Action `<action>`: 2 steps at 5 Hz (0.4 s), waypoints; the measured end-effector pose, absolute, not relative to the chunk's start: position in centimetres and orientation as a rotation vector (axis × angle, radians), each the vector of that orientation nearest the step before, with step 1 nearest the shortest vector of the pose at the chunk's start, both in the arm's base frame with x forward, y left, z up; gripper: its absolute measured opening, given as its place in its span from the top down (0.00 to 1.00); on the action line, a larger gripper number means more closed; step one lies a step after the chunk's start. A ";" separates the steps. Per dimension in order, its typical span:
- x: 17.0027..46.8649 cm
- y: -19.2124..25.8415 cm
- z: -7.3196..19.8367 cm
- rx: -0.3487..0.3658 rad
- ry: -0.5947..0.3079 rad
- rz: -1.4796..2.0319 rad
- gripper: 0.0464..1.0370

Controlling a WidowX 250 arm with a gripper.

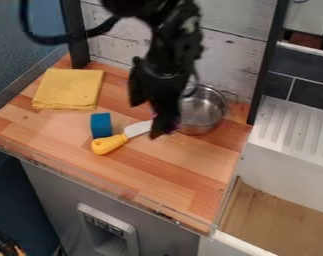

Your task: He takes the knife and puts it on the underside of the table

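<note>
Camera view shows me the yellow-handled knife lying with its blade partly behind my gripper's spread fingers.

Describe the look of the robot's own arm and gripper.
The arm is black and bulky, with an uneven, jointed outline and a few pale glints along one side. A thick black cable loops out beside it. The gripper is black too, narrower towards its lower end.
</note>
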State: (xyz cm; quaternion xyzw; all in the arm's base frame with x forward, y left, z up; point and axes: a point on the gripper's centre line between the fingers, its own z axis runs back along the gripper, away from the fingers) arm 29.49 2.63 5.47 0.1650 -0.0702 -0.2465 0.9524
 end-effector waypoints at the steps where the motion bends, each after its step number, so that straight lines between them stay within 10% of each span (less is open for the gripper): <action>1: 28.1 4.6 4.5 0.326 -0.101 -0.487 0.04; 2: 27.1 6.5 3.1 0.280 -0.055 -0.462 0.04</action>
